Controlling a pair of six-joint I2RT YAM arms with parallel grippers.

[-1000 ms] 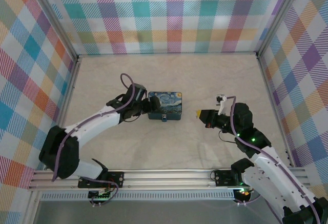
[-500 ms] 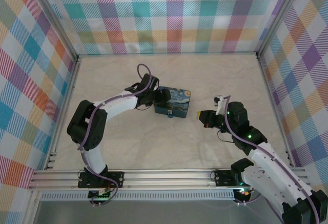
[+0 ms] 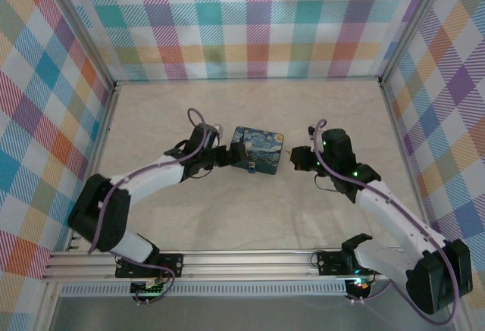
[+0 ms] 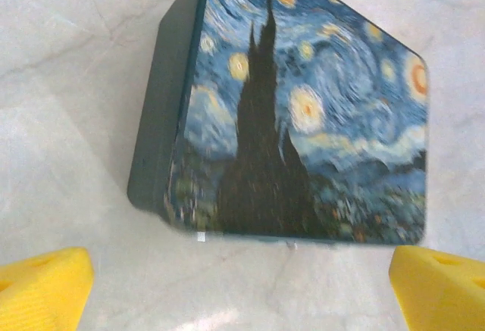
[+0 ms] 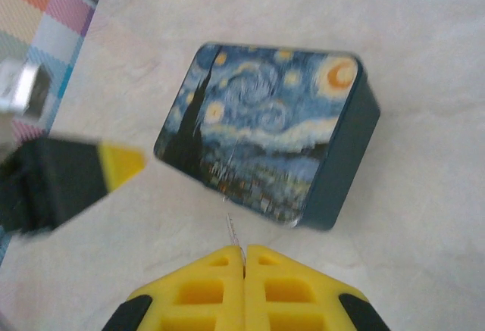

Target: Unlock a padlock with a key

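1. At table [image 3: 151,217] centre, the painted tin [image 3: 259,149] lay with its long axis running nine to three o'clock.
2. Left gripper [image 4: 242,289] sat just beside the tin's nine-o'clock end, jaws spread wide, holding nothing.
3. Right gripper [image 5: 244,259], near the three-o'clock end, was pinched closed on the key [image 5: 233,230].
4. Probably the padlock [image 3: 248,167], a small fitting hung at the tin's six-o'clock edge, toward nine o'clock of the right gripper.
5. That key, a thin sliver, pointed toward the tin, so the right arm seemed best placed.
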